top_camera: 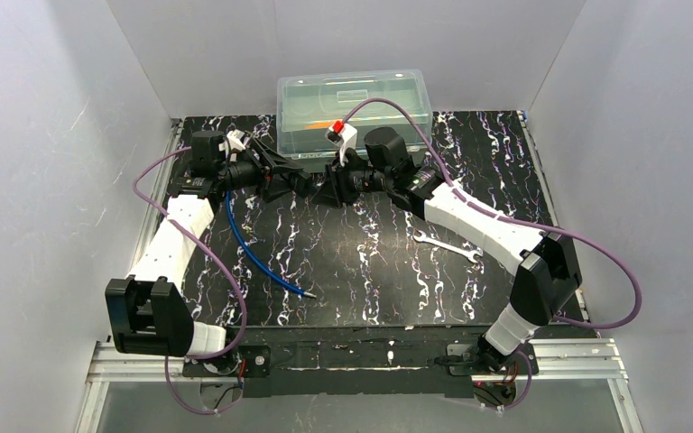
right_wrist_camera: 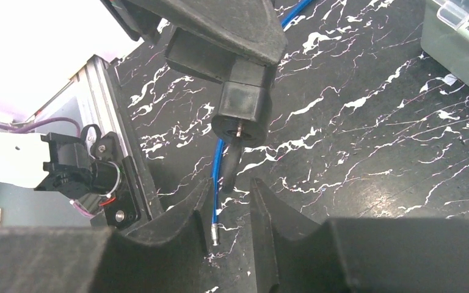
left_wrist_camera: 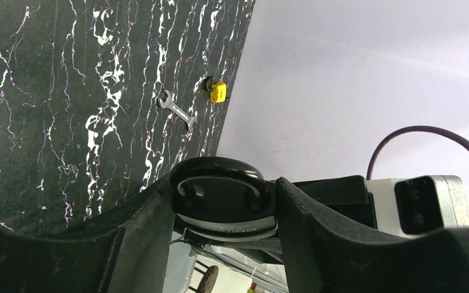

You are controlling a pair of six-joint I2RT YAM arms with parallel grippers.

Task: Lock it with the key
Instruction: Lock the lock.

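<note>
Marble table [top_camera: 352,271]: wrench [left_wrist_camera: 179,108] near yellow padlock [left_wrist_camera: 218,92], blue cable [top_camera: 262,268], clear box [top_camera: 354,99].

Table [top_camera: 361,271]: black marble-pattern top, smooth, slight sheen. Wrench [top_camera: 448,245]: bare silvery metal, bright. Far-edge box [top_camera: 354,108]: clear plastic, glossy. Blue cable [top_camera: 253,253]: smooth sheath. Black block [right_wrist_camera: 240,110]: matt plastic. Near-edge rail [top_camera: 586,347]: pale bare metal. Padlock [left_wrist_camera: 218,92]: yellow body, painted look.

Black table [top_camera: 370,271], white marble veins streaking all over it! Bright blue cable [top_camera: 253,257], silver wrench [top_camera: 448,246], little yellow padlock [left_wrist_camera: 218,92], solid black lock body [right_wrist_camera: 239,113], clear green-tinted box [top_camera: 354,108], purple wiring [top_camera: 595,244].
</note>
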